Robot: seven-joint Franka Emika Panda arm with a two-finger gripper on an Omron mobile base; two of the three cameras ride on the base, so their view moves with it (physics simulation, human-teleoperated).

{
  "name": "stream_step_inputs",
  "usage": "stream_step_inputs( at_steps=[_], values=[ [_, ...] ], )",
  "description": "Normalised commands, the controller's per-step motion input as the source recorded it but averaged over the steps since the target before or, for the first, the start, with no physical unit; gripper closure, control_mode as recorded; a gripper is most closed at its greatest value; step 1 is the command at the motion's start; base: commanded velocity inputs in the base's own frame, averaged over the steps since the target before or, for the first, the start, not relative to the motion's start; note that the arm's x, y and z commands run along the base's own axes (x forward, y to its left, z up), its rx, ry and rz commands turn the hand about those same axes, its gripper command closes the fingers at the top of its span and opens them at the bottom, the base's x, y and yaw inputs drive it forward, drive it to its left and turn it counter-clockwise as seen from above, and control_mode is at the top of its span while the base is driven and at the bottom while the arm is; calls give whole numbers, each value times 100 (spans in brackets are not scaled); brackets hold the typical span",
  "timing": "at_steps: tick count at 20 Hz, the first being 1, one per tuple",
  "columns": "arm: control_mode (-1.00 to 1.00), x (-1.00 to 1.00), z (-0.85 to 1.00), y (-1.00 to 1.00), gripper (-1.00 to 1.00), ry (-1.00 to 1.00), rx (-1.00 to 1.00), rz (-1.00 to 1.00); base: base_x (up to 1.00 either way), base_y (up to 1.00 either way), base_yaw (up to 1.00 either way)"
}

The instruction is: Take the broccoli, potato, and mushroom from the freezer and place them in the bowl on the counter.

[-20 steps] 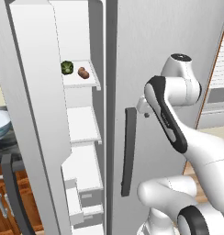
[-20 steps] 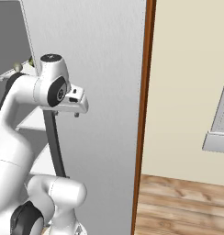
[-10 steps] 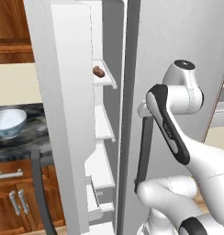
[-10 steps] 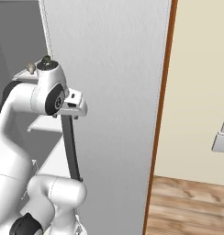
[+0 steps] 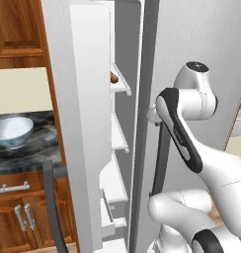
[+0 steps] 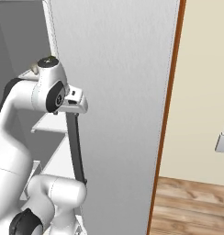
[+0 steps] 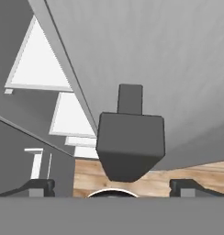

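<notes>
Left base view looks into the freezer [image 5: 120,148], its door swung out edge-on with white shelves and drawer fronts stacked inside. On the upper shelf a small reddish-brown lump, the potato [image 5: 113,78], peeks past the door edge; the broccoli is hidden from here and I cannot tell where it sits. To the left, the bowl [image 5: 12,132] stands upright on the dark marbled worktop [image 5: 23,158], well apart from the freezer, above brown cabinets [image 5: 19,217] with pale handles. The white arm [image 5: 191,128] rises at the right, its hand turned toward the door's long dark handle [image 5: 160,163].

Right base view shows the grey door face [image 6: 118,92] from the other side, with the hand just beside the top of the dark handle [image 6: 76,147]; wooden floor [image 6: 192,206] lies at the lower right.

Hand view looks along the handle [image 7: 130,142], whose blocky dark end sits between the two finger tips. The gripper [image 7: 112,188] stands wide, each tip well clear of the handle's sides, gripping nothing. White shelf faces [image 7: 38,64] show at the left
</notes>
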Motion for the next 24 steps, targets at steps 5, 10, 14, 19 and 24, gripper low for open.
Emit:
stream_step_inputs(
  at_steps=[5,10,14,19,24],
  values=[
    [-100,2,54,30,-100,-23,0,6,0,0,0],
    [-100,0,68,44,-100,-21,0,9,0,0,0],
    [-100,0,51,36,-100,-10,7,15,0,0,0],
    [-100,0,36,11,-100,0,18,25,0,0,0],
    [-100,0,21,32,-100,0,14,31,0,0,0]
  ],
)
